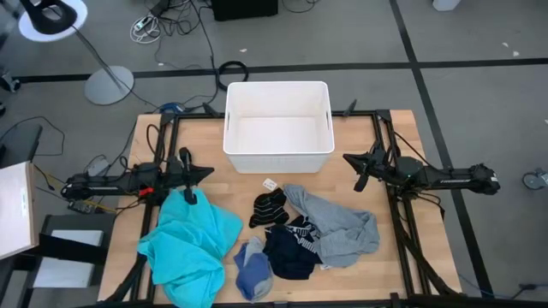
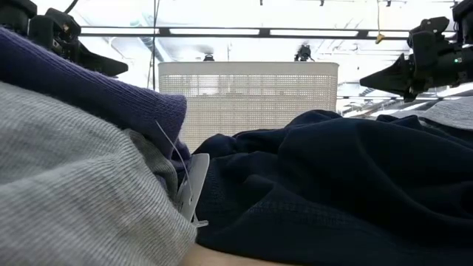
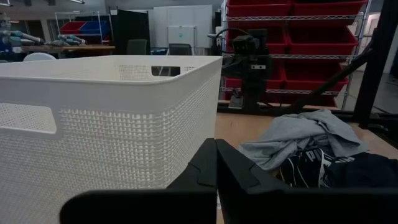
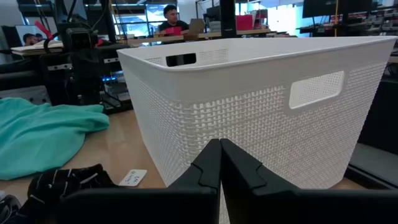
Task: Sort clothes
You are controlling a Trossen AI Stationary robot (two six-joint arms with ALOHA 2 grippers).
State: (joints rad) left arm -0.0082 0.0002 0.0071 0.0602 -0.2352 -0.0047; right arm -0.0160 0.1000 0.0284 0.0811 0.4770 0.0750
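The clothes lie on the table's near half: a turquoise shirt (image 1: 190, 248) at the left, a blue piece (image 1: 254, 269), a dark navy piece with white print (image 1: 293, 246), black striped socks (image 1: 271, 208) and a grey top (image 1: 338, 227). My left gripper (image 1: 208, 170) is shut and empty, left of the white bin (image 1: 278, 127), above the shirt's far edge. My right gripper (image 1: 346, 158) is shut and empty, right of the bin. In the left wrist view the grey top (image 3: 305, 134) and navy piece (image 3: 360, 171) show; in the right wrist view the shirt (image 4: 43, 134) and socks (image 4: 62, 183).
The white perforated bin stands at the table's far middle, between the two grippers. A small white tag (image 1: 271, 183) lies on the wood just in front of it. Bare wood shows at the table's far left and far right. A person (image 4: 171, 18) sits beyond the table.
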